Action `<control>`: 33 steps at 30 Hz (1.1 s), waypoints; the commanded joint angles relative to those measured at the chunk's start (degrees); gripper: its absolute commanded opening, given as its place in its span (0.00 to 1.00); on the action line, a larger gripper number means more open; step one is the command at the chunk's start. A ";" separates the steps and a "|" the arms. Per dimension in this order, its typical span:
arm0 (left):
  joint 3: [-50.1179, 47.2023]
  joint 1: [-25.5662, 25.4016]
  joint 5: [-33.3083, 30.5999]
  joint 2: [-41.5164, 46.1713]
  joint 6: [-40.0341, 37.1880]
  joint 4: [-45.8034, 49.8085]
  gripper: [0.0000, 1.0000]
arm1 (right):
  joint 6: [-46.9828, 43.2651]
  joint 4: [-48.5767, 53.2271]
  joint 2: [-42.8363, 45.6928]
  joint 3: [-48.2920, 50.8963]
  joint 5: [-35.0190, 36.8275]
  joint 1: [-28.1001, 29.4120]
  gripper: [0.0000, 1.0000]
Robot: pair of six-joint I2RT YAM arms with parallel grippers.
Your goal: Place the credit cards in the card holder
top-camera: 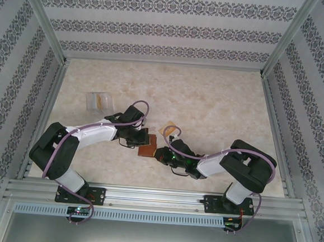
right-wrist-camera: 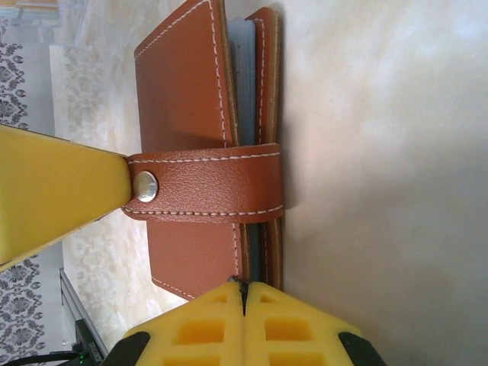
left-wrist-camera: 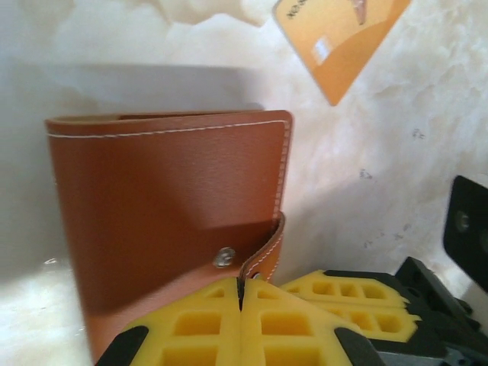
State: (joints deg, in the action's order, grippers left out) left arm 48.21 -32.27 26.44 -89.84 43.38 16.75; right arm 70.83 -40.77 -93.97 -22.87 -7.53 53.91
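The reddish-brown card holder (top-camera: 147,146) lies closed on the table between both arms. My left gripper (left-wrist-camera: 240,296) is shut on the end of its snap tab (left-wrist-camera: 268,248), which is lifted off the stud (left-wrist-camera: 223,257) on the cover (left-wrist-camera: 168,198). My right gripper (right-wrist-camera: 244,293) is shut on the edge of the card holder (right-wrist-camera: 187,91), where a greyish-blue inner layer shows between the covers. The tab (right-wrist-camera: 210,183) crosses the cover to the left gripper's yellow finger (right-wrist-camera: 53,194). An orange-tan credit card (left-wrist-camera: 339,38) lies flat just beyond the holder (top-camera: 170,130).
A clear plastic box with an orange card in it lies at the back left of the marbled table (top-camera: 219,103). Patterned walls and metal posts enclose the table on three sides. The right gripper's yellow fingers (left-wrist-camera: 358,297) sit close beside my left gripper.
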 commanded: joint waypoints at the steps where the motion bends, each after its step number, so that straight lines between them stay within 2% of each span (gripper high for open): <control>1: -0.75 0.87 -1.45 0.41 -2.08 0.71 0.00 | 0.37 3.14 0.89 0.55 2.17 0.66 0.00; 5: 0.17 1.41 -1.10 -1.22 -3.04 0.17 0.00 | 0.10 3.38 0.99 0.22 2.04 0.64 0.00; 10: -0.14 1.41 2.93 -2.91 -2.30 -1.58 0.00 | 0.11 3.59 1.33 0.37 2.37 0.67 0.00; 14: -3.03 1.40 2.01 -2.29 -1.22 -3.91 0.00 | 0.28 3.77 1.34 0.38 2.47 0.67 0.00; 23: 1.09 1.42 2.06 -5.12 -2.81 -2.26 0.00 | -0.26 4.72 2.03 0.02 2.46 0.68 0.00; 33: 2.05 1.42 3.35 -2.96 -2.04 -2.11 0.00 | -0.16 4.96 1.73 -0.19 2.32 0.67 0.00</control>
State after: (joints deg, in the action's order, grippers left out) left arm 48.34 -31.38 29.58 -94.04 42.04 13.78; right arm 70.81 -38.33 -92.60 -22.87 -6.22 53.89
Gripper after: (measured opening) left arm 0.065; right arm 0.041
